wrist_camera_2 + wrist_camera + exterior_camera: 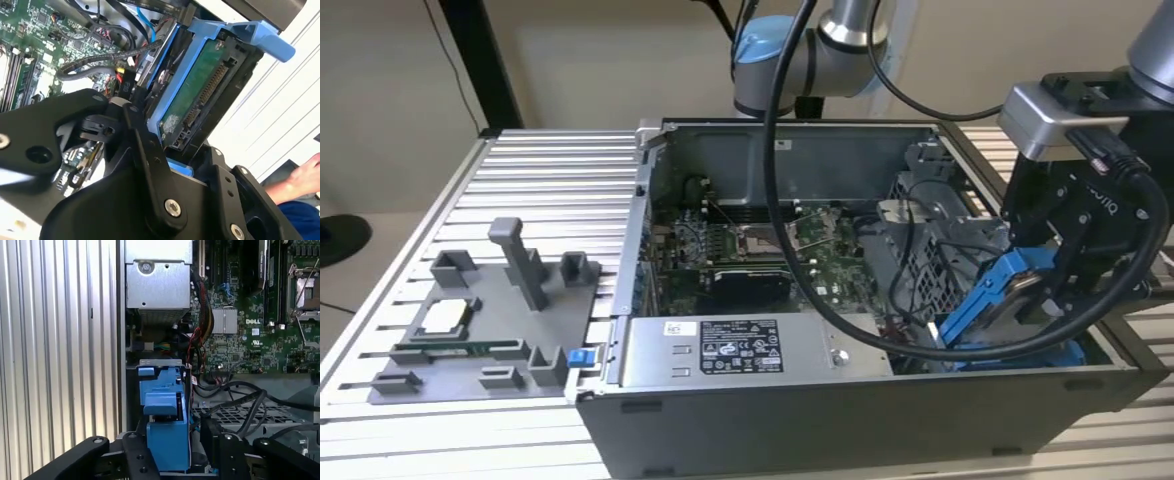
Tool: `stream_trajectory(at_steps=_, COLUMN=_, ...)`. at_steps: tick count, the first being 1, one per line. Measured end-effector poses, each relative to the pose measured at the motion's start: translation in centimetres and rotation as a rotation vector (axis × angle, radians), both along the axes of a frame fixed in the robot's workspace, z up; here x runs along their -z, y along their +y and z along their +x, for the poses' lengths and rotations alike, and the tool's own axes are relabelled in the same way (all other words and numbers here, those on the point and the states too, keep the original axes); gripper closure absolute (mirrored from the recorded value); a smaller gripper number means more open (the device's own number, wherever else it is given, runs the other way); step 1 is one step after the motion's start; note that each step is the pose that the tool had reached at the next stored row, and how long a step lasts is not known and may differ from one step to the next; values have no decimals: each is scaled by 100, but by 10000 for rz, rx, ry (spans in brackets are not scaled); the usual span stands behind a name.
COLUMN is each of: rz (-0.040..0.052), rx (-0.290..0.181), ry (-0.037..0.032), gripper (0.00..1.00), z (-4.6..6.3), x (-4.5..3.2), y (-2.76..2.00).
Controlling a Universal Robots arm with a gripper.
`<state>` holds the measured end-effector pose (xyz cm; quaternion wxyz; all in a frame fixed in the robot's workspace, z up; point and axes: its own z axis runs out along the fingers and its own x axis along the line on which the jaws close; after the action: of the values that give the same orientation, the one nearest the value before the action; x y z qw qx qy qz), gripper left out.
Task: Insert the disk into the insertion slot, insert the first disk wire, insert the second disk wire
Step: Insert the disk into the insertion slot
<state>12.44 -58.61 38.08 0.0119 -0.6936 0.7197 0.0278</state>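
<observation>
The tool (1047,295) was clamped on the disk (197,92), holding it tilted above the 4 o'clock corner of the case (854,410) in the exterior view. This tilt apparently angled the blue carrier (165,405) toward the insertion slot; the disk was not yet seated.

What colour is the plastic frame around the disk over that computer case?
Bright blue. The carrier frame around the disk shows best in the first wrist view.

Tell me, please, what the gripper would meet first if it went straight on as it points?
The gripper holds the disk ahead of it, so the disk's far end would probably meet the case's metal bracket first; depth is unclear.
</observation>
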Motion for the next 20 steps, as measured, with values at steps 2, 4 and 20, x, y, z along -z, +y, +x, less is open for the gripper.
stream_trajectory(at_steps=2, rz=1, rx=35, ry=0, gripper=100, z=-1, x=-11, y=0)
stream_trajectory(at_steps=4, rz=5, rx=90, ry=0, gripper=100, z=-1, x=-33, y=0)
stream_trajectory(at_steps=20, rz=397, rx=569, ry=-84, gripper=100, z=-86, x=17, y=1)
